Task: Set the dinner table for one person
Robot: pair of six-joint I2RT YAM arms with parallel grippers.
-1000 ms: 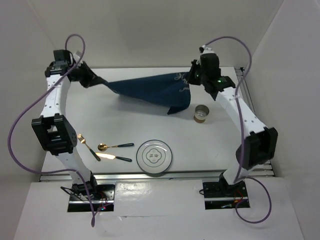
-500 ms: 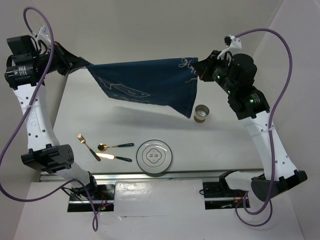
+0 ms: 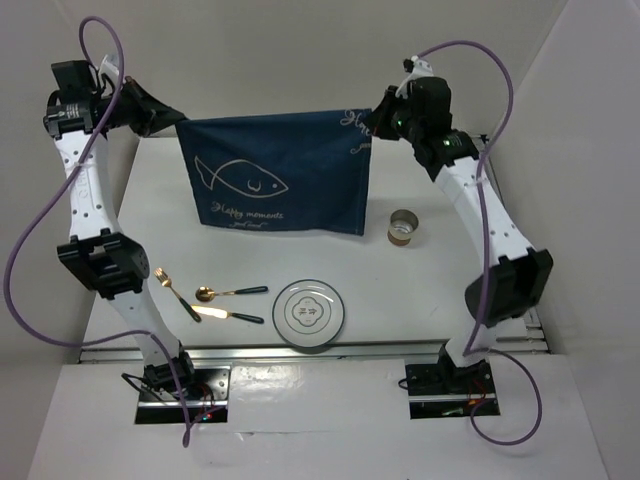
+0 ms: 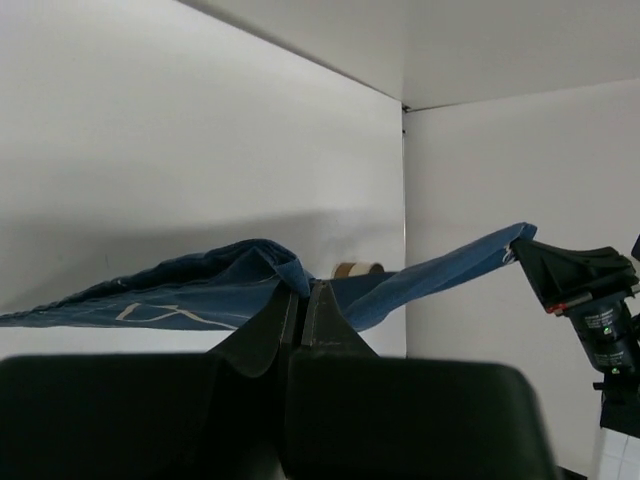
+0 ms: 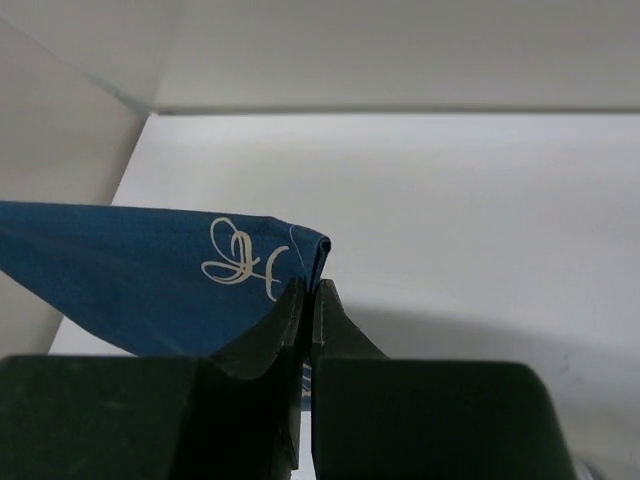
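A navy blue cloth mat (image 3: 272, 185) with a white fish drawing hangs spread out above the far part of the white dinner table (image 3: 440, 280). My left gripper (image 3: 178, 124) is shut on its top left corner, and my right gripper (image 3: 372, 122) is shut on its top right corner. In the left wrist view the mat (image 4: 190, 290) stretches away from my shut left gripper (image 4: 304, 290) toward the other arm. The right wrist view has my right gripper (image 5: 310, 285) pinching the mat's corner (image 5: 180, 285) beside white lettering. Near the front lie a plate (image 3: 311, 313), fork (image 3: 176, 293), spoon (image 3: 229, 293) and knife (image 3: 229, 315).
A small metal cup (image 3: 403, 227) stands on the table right of the hanging mat's lower edge. White walls close in the table at the back and both sides. The arm bases sit at the near edge behind a silver rail (image 3: 350, 350).
Both arms have lifted and pulled the mat from a twisted, sagging strip held between the grippers into a flat, taut sheet hanging from its two top corners. The cutlery, plate and cup have not moved.
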